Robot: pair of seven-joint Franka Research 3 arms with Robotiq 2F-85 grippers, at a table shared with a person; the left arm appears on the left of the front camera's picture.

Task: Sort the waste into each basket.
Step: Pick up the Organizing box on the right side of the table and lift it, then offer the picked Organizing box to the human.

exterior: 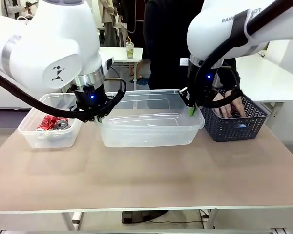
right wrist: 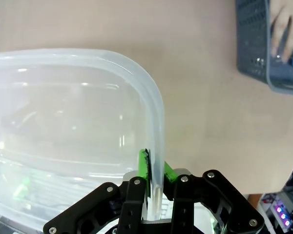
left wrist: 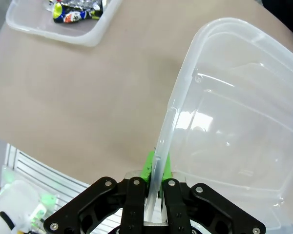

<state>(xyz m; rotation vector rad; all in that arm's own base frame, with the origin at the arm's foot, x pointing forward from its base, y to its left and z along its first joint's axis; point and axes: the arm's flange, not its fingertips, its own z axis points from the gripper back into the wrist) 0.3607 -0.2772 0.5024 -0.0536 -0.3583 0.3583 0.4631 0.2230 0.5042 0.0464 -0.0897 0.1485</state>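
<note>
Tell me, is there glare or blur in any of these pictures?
Front view: even light, soft glints on the large clear tub. Left wrist view: a bright glare patch on the tub's wall. Right wrist view: the person's hand in the dark basket looks blurred.

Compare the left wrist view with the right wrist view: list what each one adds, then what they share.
Left wrist view: the left claw, shut on the rim of the large clear rectangular plastic tub, and a smaller clear plastic tub holding crumpled colourful waste. Right wrist view: the right claw, shut on the same tub's rim, and a dark grey perforated basket with a person's hand inside. Both: the large tub and the tan table.
</note>
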